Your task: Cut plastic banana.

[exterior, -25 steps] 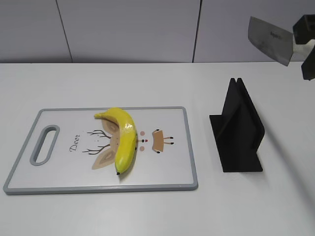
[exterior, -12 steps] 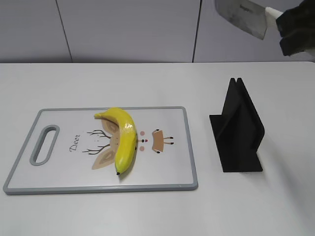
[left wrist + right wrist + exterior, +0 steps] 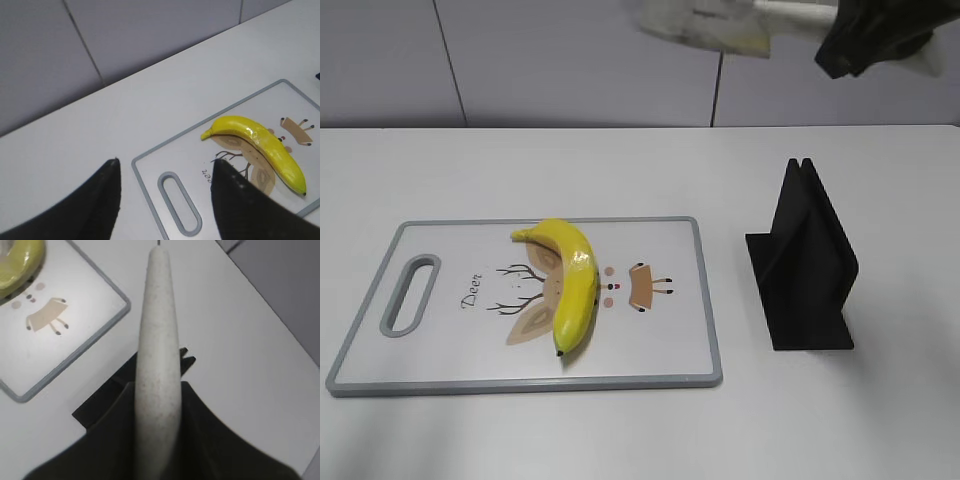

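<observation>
High at the top right of the exterior view, the right hand (image 3: 865, 35) is clamped on the pale handle of a cleaver (image 3: 705, 22), whose broad blade, blurred, reaches leftward against the grey wall, above the counter (image 3: 620, 170). From the right wrist camera the same handle (image 3: 157, 355) runs straight out between the dark fingers (image 3: 210, 435), which press against it on both sides. Below and a little left of that hand, a black knife stand (image 3: 805, 265) sits on the counter, well apart from the blade. Further left lies a white cutting board (image 3: 450, 350) with a grey rim, a handle slot at its left end and a printed deer drawing. The plastic banana (image 3: 573, 282) rests on the board near its middle, over the drawing, curving from its stem end at the back toward the front edge. The left hand (image 3: 165, 192) hangs above the counter with its fingers spread and nothing between them, near the board's slotted end.
</observation>
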You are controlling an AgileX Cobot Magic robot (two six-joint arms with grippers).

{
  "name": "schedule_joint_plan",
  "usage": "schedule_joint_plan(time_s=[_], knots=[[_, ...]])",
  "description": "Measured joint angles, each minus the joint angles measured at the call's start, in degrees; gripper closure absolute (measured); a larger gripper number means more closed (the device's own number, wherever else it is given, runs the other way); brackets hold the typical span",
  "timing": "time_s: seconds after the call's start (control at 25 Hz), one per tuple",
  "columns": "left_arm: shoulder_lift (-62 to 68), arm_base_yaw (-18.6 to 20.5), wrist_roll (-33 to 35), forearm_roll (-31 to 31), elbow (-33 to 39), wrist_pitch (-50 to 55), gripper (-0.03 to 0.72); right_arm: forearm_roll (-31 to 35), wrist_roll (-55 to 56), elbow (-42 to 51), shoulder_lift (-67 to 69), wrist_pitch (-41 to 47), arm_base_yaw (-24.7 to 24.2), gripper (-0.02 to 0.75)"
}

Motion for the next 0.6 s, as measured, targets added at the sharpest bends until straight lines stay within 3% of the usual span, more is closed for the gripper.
schedule_joint_plan(time_s=[0.12,0.28,0.44,0.6], knots=[[5.2,-2.3,8.3,-3.0,-4.6,0.1,0.137,5.5,-12.1,-0.2,1.7,-0.1,0.0,0.575],[13.0,-8.3,18.0,-4.3,-11.7,3.9,0.137,10.5,-24.0,-0.2,4.4,-0.2,0.0,0.575],[22.0,-14.1,23.7,-4.3,-18.2,8.0,0.137,15.6,-35.4,-0.2,7.6,-0.7,0.0,0.575],[31.0,-16.4,28.7,-4.3,-23.9,12.8,0.144,21.6,-43.3,-0.2,10.9,-1.1,0.0,0.575]])
